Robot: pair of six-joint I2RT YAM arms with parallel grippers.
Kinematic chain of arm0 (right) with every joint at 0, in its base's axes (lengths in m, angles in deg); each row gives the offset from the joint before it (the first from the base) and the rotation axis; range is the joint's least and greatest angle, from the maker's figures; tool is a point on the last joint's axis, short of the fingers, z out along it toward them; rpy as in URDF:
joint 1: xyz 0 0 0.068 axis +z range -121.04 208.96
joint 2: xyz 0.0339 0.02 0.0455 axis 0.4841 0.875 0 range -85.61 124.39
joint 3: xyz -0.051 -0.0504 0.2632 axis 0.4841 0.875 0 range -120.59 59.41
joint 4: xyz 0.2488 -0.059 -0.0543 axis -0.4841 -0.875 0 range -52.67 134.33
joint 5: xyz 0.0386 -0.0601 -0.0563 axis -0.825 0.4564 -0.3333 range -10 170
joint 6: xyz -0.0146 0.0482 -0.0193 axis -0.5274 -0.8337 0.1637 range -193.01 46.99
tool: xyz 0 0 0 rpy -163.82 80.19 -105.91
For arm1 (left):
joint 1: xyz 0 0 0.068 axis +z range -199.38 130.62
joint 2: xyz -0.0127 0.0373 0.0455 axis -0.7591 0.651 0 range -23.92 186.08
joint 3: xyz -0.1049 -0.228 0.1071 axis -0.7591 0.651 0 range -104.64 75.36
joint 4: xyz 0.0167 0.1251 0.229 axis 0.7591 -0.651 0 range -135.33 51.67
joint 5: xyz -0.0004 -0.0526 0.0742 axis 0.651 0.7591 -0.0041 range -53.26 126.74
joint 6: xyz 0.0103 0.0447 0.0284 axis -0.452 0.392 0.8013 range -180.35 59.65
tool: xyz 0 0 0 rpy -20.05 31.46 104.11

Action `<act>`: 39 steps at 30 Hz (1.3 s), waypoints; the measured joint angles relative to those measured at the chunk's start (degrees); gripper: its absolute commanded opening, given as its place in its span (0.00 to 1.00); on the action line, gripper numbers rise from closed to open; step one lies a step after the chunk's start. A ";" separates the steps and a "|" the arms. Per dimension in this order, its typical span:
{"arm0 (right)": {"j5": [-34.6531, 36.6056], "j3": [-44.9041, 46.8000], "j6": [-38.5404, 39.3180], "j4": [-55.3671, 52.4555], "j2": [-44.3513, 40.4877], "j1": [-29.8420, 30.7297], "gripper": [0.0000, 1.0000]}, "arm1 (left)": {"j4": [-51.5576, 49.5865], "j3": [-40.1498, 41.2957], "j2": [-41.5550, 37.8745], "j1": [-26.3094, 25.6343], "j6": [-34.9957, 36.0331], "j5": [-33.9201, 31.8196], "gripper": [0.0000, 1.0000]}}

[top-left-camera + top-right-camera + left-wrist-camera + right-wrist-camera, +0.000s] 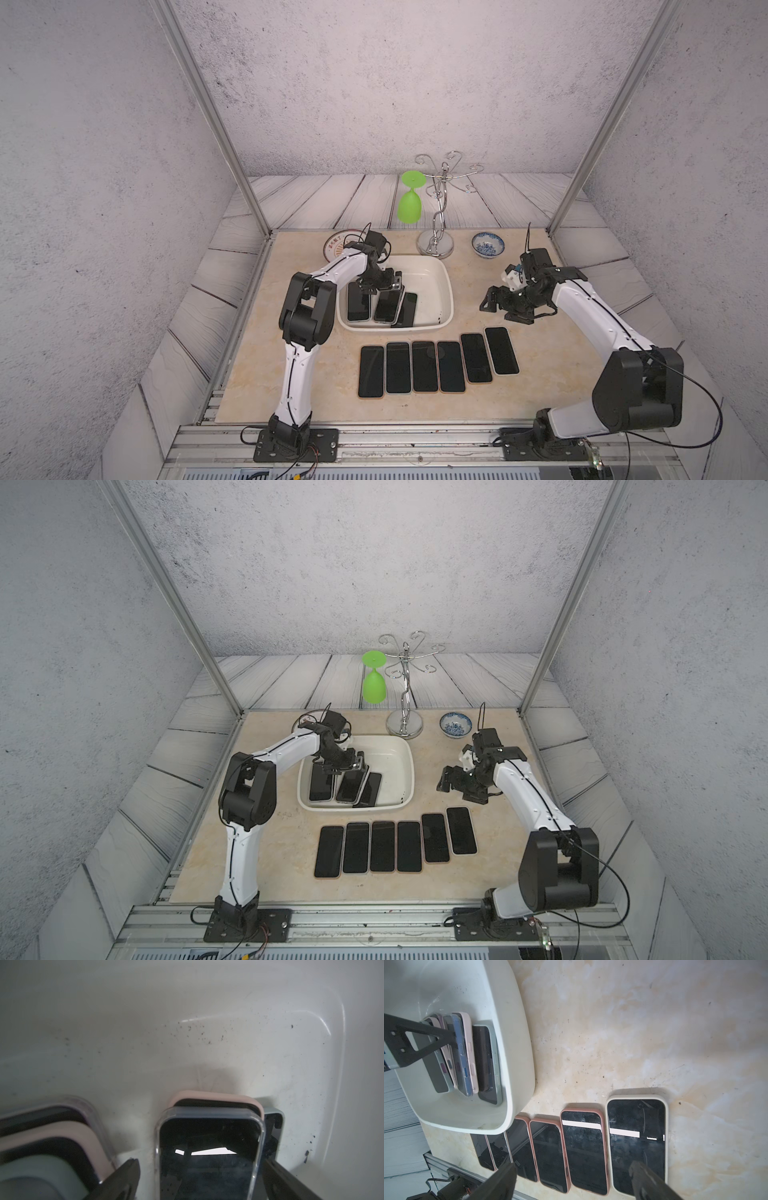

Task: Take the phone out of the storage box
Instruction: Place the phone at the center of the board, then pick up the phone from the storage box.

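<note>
The left claw (200,1162) is hanging open inside the shallow white plastic storage box (445,286), with its jaws straddling the clear-cased black phone (209,1130). Closing squarely on both long edges and then lifting straight up is looking wisest, so the pink-cased phone (216,1097) lying against it stays put. The right claw (573,1164), open and empty, is hovering outside the box over the beige marbled bench (540,365).

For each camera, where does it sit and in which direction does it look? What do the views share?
Top views: high over the table's front, looking down; both whole arms show, left gripper inside the storage box, right gripper outside it.
Left wrist: on the left arm, low in the box, facing its floor; open fingers flank a clear-cased phone.
Right wrist: on the right arm, looking down at the row of phones; open fingers show.
Shared: top and right wrist views show box and row.
</note>
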 measured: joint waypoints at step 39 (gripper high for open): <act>-12.28 1.01 -4.55 17.81 7.13 15.87 0.91 | -5.53 -4.92 -6.36 0.04 2.97 2.86 0.27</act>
